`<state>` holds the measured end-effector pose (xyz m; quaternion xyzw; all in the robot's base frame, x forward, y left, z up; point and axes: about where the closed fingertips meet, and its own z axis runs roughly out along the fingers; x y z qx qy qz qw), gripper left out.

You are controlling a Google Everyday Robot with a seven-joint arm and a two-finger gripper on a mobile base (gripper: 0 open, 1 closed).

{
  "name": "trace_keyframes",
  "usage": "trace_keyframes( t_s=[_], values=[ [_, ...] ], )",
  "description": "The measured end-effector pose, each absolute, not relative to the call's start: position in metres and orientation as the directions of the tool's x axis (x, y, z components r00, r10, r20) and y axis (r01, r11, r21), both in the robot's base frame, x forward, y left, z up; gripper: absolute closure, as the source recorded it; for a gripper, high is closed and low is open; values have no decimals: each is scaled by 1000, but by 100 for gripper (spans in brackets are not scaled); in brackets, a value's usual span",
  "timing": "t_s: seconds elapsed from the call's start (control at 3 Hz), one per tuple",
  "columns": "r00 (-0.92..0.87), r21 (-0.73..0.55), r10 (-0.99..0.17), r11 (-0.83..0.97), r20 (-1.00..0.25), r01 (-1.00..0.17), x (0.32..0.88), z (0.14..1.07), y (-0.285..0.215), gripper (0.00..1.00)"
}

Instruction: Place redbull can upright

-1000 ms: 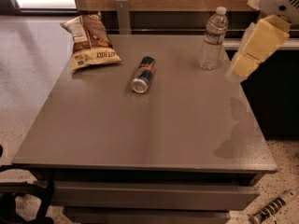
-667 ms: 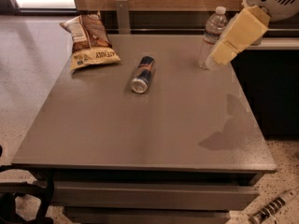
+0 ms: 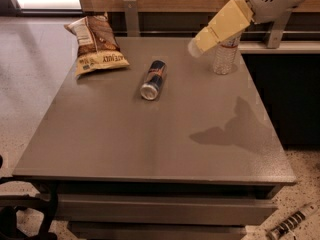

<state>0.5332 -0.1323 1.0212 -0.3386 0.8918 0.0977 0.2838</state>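
The redbull can (image 3: 154, 79) lies on its side on the grey table (image 3: 150, 139), near the back middle, its silver end facing the front. The gripper (image 3: 200, 43) comes in from the upper right on a white arm. Its cream-coloured fingers hang above the table's back right, up and to the right of the can and apart from it. It holds nothing that I can see.
A snack bag (image 3: 97, 48) lies at the table's back left. A clear water bottle (image 3: 225, 56) stands at the back right, partly behind the gripper. A wooden wall and a rail run behind the table. The floor lies to the left.
The gripper has moved left across the back of the table, from beyond the right edge to in front of the bottle, closer to the can. The can has not moved.
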Motion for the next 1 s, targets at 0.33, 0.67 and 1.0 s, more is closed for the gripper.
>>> trace_keyframes(
  t_s=[0.33,0.67,1.0],
  values=[
    [-695,87,-383,838,-609,-538,546,1017,-125,0],
    [-695,88,-383,838,-608,-538,546,1017,-124,0],
    [-703,103,-375,838,-604,-536,558,1023,-109,0]
  ],
)
